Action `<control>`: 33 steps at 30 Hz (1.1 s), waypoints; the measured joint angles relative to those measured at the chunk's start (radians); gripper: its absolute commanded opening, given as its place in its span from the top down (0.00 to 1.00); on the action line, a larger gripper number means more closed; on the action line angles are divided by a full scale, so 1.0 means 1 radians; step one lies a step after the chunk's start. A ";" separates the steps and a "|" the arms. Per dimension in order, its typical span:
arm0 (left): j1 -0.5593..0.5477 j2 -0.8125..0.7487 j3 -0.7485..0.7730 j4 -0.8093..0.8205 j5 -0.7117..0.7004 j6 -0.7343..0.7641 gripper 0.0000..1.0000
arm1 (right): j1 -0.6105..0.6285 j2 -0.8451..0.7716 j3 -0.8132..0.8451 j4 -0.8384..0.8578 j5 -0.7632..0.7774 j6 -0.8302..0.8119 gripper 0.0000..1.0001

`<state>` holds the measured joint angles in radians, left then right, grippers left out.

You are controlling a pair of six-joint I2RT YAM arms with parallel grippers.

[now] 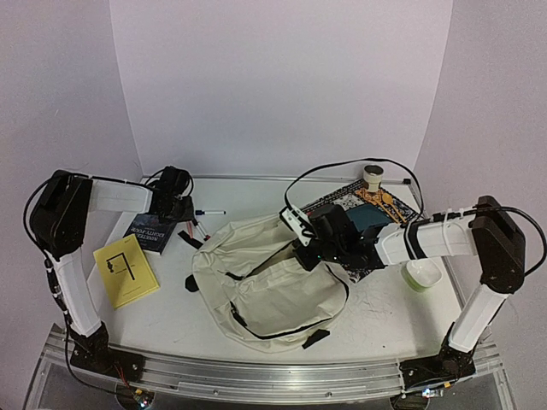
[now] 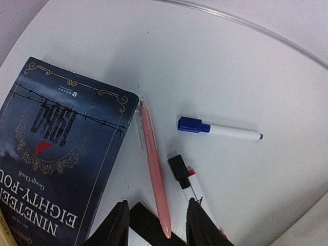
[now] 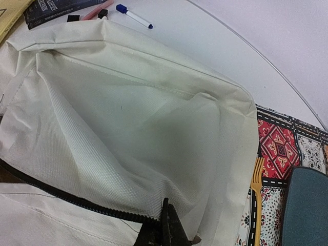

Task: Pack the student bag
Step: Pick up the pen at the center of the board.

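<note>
While clamped on student bag [image 3: 128, 118] at zipper [image 3: 61, 192], right pincer [image 3: 166, 212] (left pincer [image 2: 158, 202] agape, apart).

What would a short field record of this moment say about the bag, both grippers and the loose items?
bag: student bag, cream, mid-table, main zipper open, nothing visible inside
right gripper: shut on the bag's opening edge at the zipper
left gripper: open, low over the pink pen, whose tip lies between its fingers
not packed: dark book, yellow book, blue-capped marker, black-capped marker
beside bag: patterned mat, partly under the bag's right side
</note>
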<state>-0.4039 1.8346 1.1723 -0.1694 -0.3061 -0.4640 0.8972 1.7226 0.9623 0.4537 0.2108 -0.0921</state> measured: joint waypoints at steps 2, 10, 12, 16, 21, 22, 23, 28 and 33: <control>0.021 0.054 0.038 -0.010 0.017 0.007 0.64 | 0.002 0.000 0.000 -0.006 0.000 0.000 1.00; 0.050 0.206 0.161 -0.025 0.049 0.026 0.69 | 0.005 0.000 0.012 -0.021 0.000 0.000 1.00; 0.050 0.239 0.184 -0.026 0.051 0.030 0.70 | 0.007 0.000 0.016 -0.024 0.002 0.000 1.00; 0.050 0.279 0.207 -0.033 0.045 0.043 0.75 | 0.009 0.001 0.017 -0.029 0.004 0.000 1.00; 0.051 0.281 0.215 -0.046 0.042 0.047 0.79 | 0.010 0.005 0.017 -0.030 0.007 0.000 1.00; 0.051 0.281 0.215 -0.050 0.042 0.047 0.79 | 0.010 0.006 0.018 -0.031 0.007 0.000 1.00; 0.051 0.281 0.215 -0.052 0.042 0.047 0.79 | 0.010 0.007 0.018 -0.031 0.007 0.000 1.00; 0.051 0.282 0.214 -0.059 0.042 0.047 0.79 | 0.010 0.009 0.019 -0.032 0.007 0.000 1.00; 0.050 0.282 0.213 -0.065 0.042 0.050 0.79 | 0.010 0.010 0.019 -0.033 0.007 0.000 1.00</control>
<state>-0.3534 2.1169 1.3849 -0.2349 -0.2642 -0.4143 0.9070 1.7321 0.9812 0.4207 0.2180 -0.0921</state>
